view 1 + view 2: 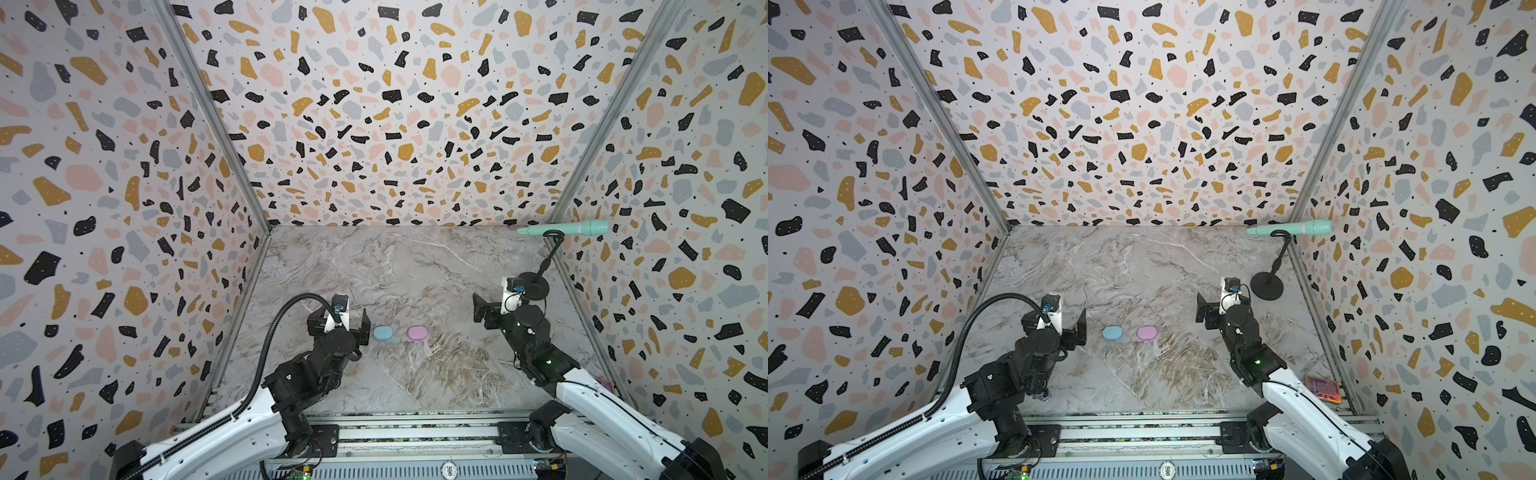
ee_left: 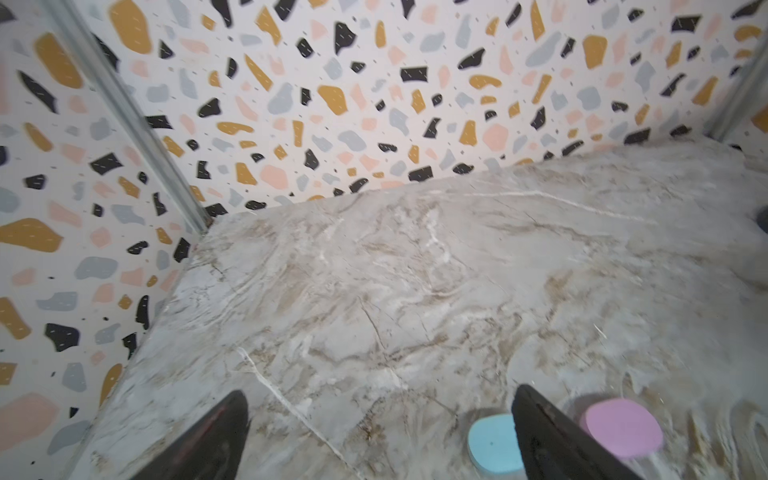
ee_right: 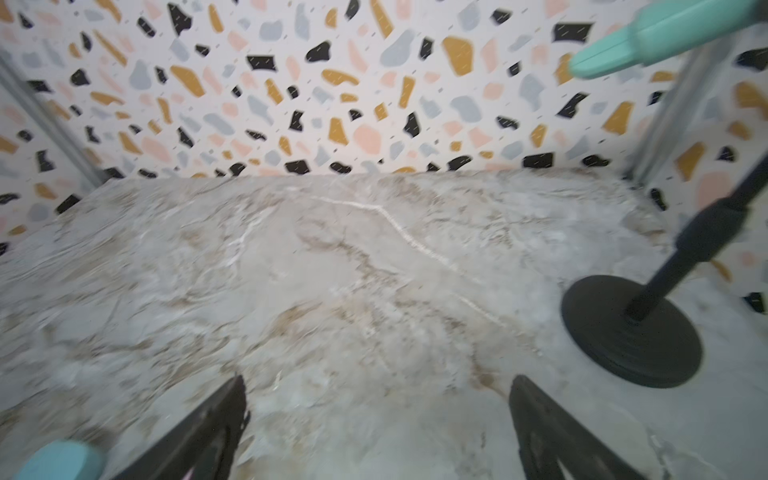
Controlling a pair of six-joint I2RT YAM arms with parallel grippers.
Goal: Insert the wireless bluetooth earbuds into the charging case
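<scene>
Two oval charging cases lie side by side on the marble table, both with lids shut: a pale blue case [image 1: 382,333] [image 1: 1112,333] [image 2: 494,444] [image 3: 58,461] and a pink case [image 1: 417,333] [image 1: 1147,333] [image 2: 623,428]. No earbuds show in any view. My left gripper [image 1: 338,314] [image 1: 1054,318] [image 2: 380,390] hovers open just left of the blue case, one finger beside it, nothing between the fingers. My right gripper [image 1: 498,299] [image 1: 1223,303] [image 3: 378,378] stands open and empty, off to the right of the pink case and farther back.
A black stand with a round base [image 1: 533,284] [image 1: 1266,286] [image 3: 631,332] sits at the right, close behind the right gripper, holding a teal microphone-shaped object [image 1: 569,228] [image 1: 1296,228] [image 3: 665,37]. A small reddish flat item [image 1: 1323,388] lies at the front right corner. Terrazzo walls enclose three sides.
</scene>
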